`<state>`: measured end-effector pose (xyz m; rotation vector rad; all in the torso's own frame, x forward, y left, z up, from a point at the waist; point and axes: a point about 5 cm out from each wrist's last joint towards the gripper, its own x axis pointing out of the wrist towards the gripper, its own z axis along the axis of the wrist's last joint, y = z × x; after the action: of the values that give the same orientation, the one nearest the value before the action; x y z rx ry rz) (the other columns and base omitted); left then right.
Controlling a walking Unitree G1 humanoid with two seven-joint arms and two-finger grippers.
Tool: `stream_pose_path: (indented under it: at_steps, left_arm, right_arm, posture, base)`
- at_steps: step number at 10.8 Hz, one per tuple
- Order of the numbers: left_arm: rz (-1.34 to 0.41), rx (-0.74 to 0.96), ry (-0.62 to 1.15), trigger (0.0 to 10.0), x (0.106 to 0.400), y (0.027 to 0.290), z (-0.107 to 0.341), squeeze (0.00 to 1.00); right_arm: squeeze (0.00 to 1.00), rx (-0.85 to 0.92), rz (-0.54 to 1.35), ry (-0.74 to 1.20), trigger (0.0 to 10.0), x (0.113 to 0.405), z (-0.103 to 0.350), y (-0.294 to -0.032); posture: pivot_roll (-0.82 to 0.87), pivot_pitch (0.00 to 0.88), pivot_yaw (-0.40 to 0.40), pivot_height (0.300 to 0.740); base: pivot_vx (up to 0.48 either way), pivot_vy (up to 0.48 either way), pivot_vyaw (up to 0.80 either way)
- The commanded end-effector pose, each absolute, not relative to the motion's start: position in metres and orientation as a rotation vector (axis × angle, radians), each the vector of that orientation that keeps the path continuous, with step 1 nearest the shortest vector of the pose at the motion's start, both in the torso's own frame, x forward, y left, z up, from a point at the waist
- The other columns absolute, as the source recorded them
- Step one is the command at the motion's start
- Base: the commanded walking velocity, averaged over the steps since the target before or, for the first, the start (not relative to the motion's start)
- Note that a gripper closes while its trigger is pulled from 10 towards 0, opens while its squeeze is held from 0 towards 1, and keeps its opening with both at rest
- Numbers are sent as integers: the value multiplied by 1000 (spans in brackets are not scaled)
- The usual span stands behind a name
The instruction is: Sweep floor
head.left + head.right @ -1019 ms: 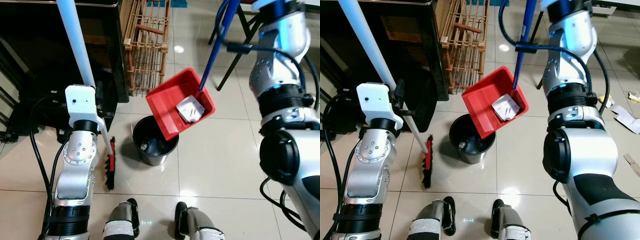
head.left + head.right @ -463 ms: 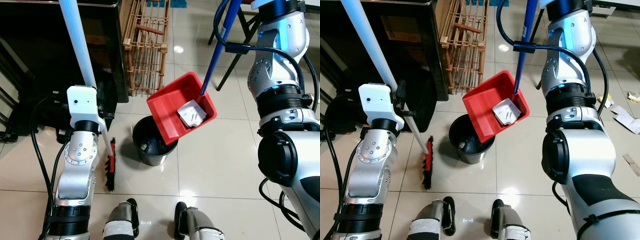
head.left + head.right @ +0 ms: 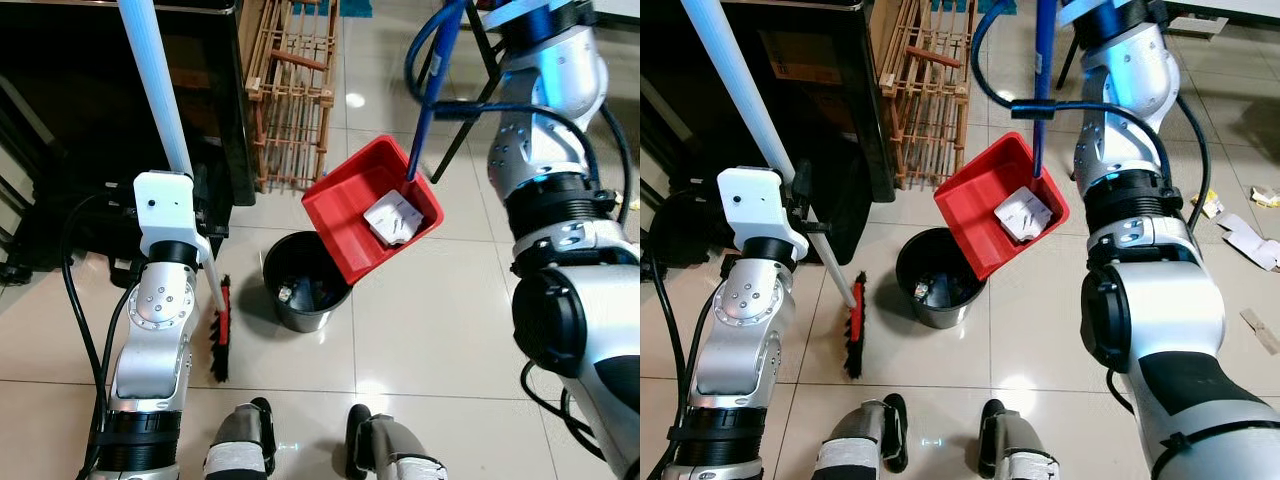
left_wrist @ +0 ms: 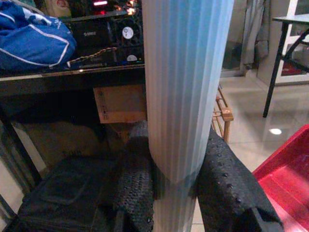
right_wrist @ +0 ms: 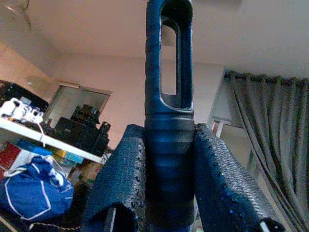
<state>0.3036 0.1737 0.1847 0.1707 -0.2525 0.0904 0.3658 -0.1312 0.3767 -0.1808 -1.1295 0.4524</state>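
On your left, the left gripper (image 4: 176,193) is clamped on the pale broom handle (image 3: 155,85), brush (image 3: 220,335) on the tiles. Next comes the black bin (image 3: 305,293), then the red dustpan (image 3: 372,205) tilted above it, probably paper inside, right gripper (image 5: 169,193) squeezing its blue handle (image 5: 169,77).

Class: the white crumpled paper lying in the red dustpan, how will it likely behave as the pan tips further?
The white paper looks thin and creased, so probably light and floppy. On the smooth tilted red dustpan it should slide, perhaps snagging at the lip above the black bin.
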Motion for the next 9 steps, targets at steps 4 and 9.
stream_pose_path:
  at_steps: [4,9]
  left_arm:
    - [94,168,-322,10000,303,170,196,0]
    - [94,168,-321,10000,303,170,196,0]
  right_arm:
    - [0,-57,400,-1143,10000,366,391,-143]
    - [0,-161,422,-1158,10000,363,387,-136]
  posture:
    - [56,179,-86,740]
    - [55,180,-87,740]
  base:
    - [0,0,0]
    - [0,0,0]
